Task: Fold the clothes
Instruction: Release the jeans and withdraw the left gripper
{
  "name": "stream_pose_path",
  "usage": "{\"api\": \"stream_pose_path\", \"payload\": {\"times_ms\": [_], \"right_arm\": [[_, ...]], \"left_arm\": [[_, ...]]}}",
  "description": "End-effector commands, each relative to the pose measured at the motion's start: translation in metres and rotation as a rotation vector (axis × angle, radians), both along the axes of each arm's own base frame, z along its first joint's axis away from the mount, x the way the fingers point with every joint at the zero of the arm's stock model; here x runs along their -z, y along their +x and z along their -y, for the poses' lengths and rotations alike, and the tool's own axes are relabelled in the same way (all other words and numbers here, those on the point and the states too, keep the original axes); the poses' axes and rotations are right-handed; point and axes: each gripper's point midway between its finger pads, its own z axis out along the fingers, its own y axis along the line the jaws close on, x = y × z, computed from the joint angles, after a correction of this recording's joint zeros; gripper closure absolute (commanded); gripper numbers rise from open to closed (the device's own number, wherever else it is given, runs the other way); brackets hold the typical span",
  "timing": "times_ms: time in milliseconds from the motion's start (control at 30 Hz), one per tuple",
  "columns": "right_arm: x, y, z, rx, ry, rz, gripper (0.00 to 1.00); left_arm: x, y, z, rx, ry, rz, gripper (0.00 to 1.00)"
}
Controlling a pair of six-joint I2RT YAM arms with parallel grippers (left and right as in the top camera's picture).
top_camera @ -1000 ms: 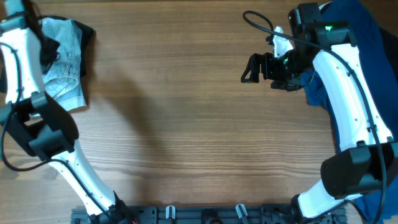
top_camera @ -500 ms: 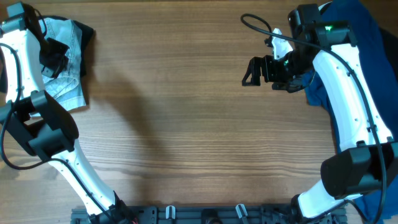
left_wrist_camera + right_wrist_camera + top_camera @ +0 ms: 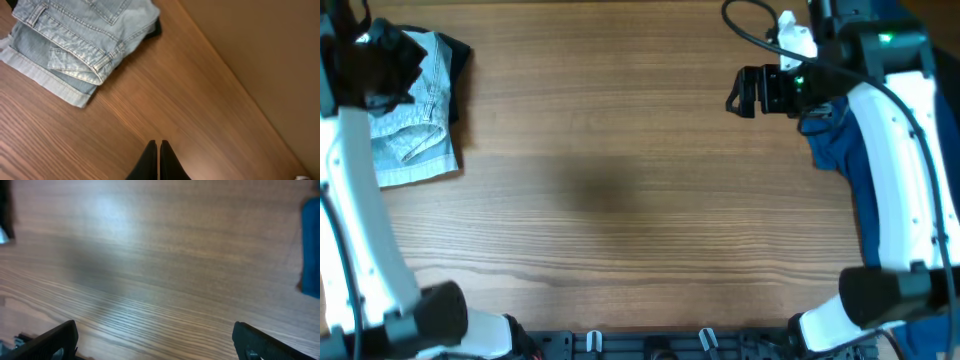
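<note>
A wood-grain bench (image 3: 620, 200) is seen from above, with a white robot arm at each side.

At the far left, the left gripper (image 3: 158, 150) has its jaws pressed flat together. The two black tips meet with no gap and nothing between them. In the left wrist view the jaws hang over bare wood and touch nothing.

The pale-blue denim shorts (image 3: 75, 40) lie up and to the left of the jaws in that view, apart from them. They are folded into a thick bundle, with stitched seams, a pocket corner and a pale hem showing. A black garment (image 3: 158, 27) peeks out from under the bundle's right edge. From overhead the shorts sit in the bench's far left corner. The dark wrist of the left arm covers their upper left part.

At the far right, the right gripper (image 3: 735, 90) points left with its jaws spread wide and empty. In the right wrist view its black fingertips (image 3: 60, 337) sit at the bottom corners with only wood grain between them.

A dark-blue garment (image 3: 830, 150) lies just behind this gripper and runs along the bench's right side under the right arm. In the right wrist view it shows as a strip at the right edge, well clear of the jaws.

A green light (image 3: 888, 40) glows on the right arm, and a black cable (image 3: 735, 25) loops above the gripper.
</note>
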Motion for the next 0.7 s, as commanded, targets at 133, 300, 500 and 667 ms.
{"api": "stream_pose_path", "payload": {"times_ms": [133,300,500,667], "right_arm": [[-0.104,-0.020,0.030,0.066,-0.102,0.415,0.00],[-0.158,-0.028,0.058,0.174,-0.192,0.643,0.00],[-0.183,-0.031,0.093,0.313,-0.336,0.739,0.00],[-0.178,-0.027,0.093,0.311,-0.341,0.725,0.00]], "left_arm": [[-0.041,-0.055,0.048,0.126,0.021,0.061,0.95],[-0.053,-0.088,0.065,0.168,0.022,0.075,0.96],[-0.090,-0.143,0.069,0.171,0.049,0.218,0.96],[-0.117,-0.189,0.073,0.169,0.071,0.356,0.75]]}}
